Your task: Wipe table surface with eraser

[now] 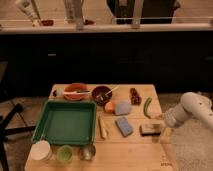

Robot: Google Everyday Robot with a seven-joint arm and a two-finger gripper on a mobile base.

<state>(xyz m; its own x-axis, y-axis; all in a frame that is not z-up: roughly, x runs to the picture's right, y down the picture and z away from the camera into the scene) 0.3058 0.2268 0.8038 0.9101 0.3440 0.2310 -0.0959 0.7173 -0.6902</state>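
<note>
The eraser (151, 129), a small block with a pale tan top over a dark layer, lies near the right edge of the light wooden table surface (131, 151). My white arm reaches in from the right. The gripper (162, 130) is low at the table's right edge, right beside the eraser's right end. I cannot tell whether it touches the eraser.
A green tray (65, 122) fills the left of the table. A blue-grey block (124, 126), a pale grey pad (122, 108), a green vegetable (147, 107), a dark bowl (101, 93) and an orange plate (76, 91) lie around the middle and back. Three cups (64, 153) stand at the front left.
</note>
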